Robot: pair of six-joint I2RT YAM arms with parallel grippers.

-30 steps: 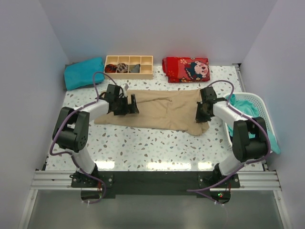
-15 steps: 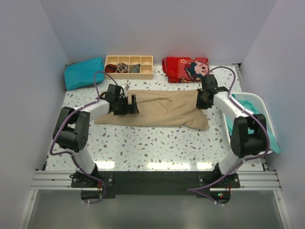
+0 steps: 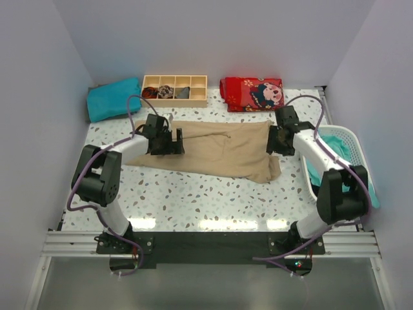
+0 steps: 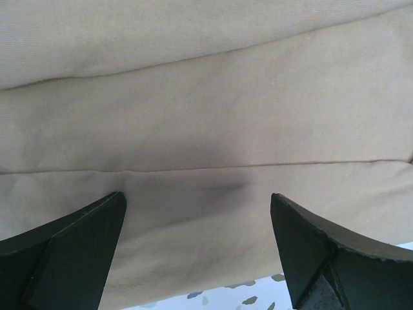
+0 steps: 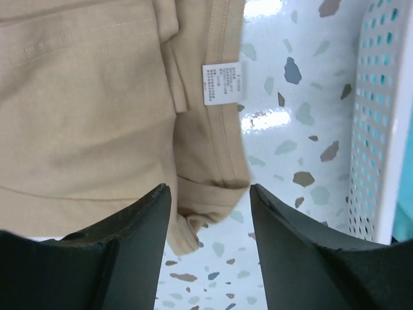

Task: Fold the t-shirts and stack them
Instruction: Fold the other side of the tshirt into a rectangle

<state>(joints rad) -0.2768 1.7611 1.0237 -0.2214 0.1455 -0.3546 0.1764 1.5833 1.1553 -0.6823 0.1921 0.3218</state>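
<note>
The tan-beige soft cloth t-shirt [image 3: 219, 152] lies folded lengthwise across the middle of the speckled white counter [image 3: 193, 200]. At its 9 o'clock end the left arm's fingers [image 4: 71, 245] stand wide apart just above the cloth, gripping nothing. At its 3 o'clock end the right arm's fingers [image 5: 122, 245] are parted over the shirt's edge near a white sewn-in label [image 5: 221, 82], also empty; whether they touch the cloth cannot be told. A folded teal t-shirt [image 3: 113, 98] sits at the counter's 10 o'clock.
</note>
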